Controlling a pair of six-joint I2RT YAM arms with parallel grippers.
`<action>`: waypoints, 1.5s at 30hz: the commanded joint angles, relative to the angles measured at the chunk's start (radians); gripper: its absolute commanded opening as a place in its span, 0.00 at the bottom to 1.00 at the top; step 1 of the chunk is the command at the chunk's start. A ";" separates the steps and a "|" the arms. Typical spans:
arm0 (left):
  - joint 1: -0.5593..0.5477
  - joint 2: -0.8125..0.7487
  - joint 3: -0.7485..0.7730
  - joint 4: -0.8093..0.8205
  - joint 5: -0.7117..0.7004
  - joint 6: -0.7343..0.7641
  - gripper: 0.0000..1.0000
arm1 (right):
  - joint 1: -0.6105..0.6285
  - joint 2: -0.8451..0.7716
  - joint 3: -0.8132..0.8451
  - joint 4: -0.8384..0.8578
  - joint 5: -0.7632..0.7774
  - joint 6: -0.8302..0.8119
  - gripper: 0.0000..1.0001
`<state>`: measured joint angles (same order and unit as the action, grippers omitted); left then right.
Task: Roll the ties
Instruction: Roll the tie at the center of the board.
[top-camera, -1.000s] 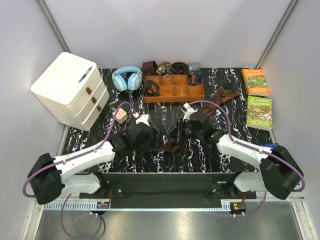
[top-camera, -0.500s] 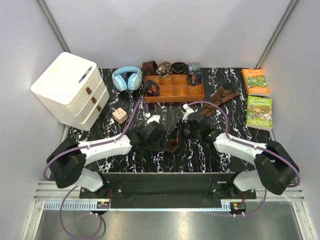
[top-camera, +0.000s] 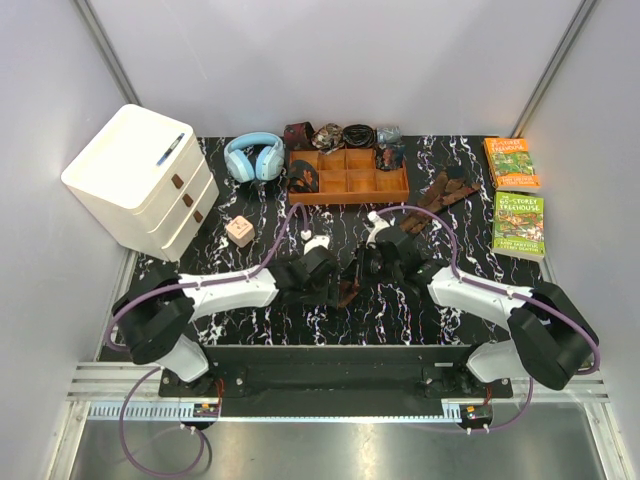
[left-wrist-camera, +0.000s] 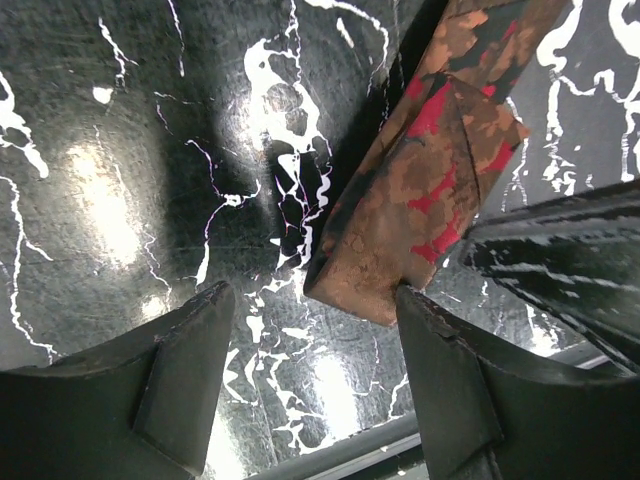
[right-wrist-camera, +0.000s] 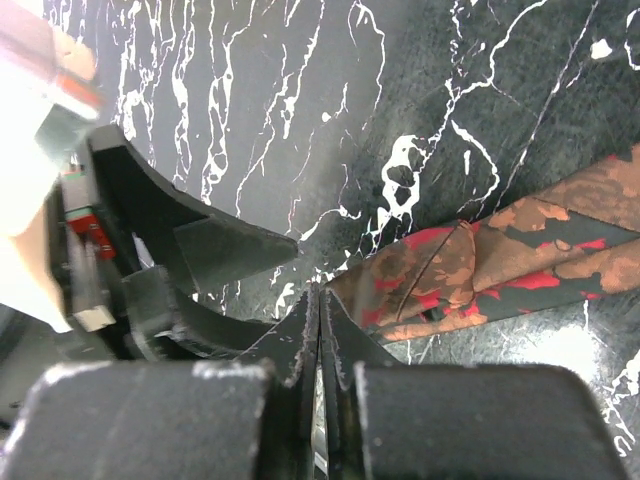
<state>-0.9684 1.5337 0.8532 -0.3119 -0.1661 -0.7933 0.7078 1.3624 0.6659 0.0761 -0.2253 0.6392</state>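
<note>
Table (top-camera: 200, 290): black top with white veining, plain grey walls (top-camera: 330, 60) closing it in on three sides. White drawer unit (top-camera: 140, 180) is sitting at the far-left corner. Blue headphones (top-camera: 254, 157) and a compartmented wooden tray (top-camera: 348, 198) are lying along the far edge. Two books (top-camera: 511, 162) are lying down the right edge, and a small cube (top-camera: 239, 231) is sitting left of centre. Rolled ties (top-camera: 340, 134) are sitting behind the tray, loose ties (top-camera: 440, 192) just right of it.

Working tie (top-camera: 346, 291) (left-wrist-camera: 420, 190) (right-wrist-camera: 470, 270) is lying flat mid-table, toward the near edge, between both grippers. Left gripper (top-camera: 335, 283) (left-wrist-camera: 310, 295) is hanging released, fingers (left-wrist-camera: 190, 350) straddling the tie's end, one just beside its corner. Right gripper (top-camera: 365, 268) (right-wrist-camera: 318, 300) is clenching fully, tips meeting the tie's edge. Cannot tell if any fabric is being nipped.

Versus a second ago: the left arm has been shifting a little inward, and its gripper is now sitting over the tie end instead of just short of it. Right arm and tie are staying roughly put. Everything else is sitting unchanged.
</note>
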 joint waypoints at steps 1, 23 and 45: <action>-0.006 0.045 0.053 0.033 -0.016 0.000 0.68 | -0.005 -0.014 -0.006 0.008 0.004 0.036 0.02; -0.016 0.086 0.066 0.019 -0.016 -0.007 0.66 | -0.007 0.122 0.018 -0.027 0.073 0.073 0.00; 0.060 -0.092 0.142 -0.115 -0.076 0.106 0.72 | -0.021 0.129 0.063 -0.062 0.098 0.065 0.00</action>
<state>-0.9577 1.4891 0.9432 -0.4145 -0.2089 -0.7403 0.6933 1.5238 0.6815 0.0261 -0.1509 0.7216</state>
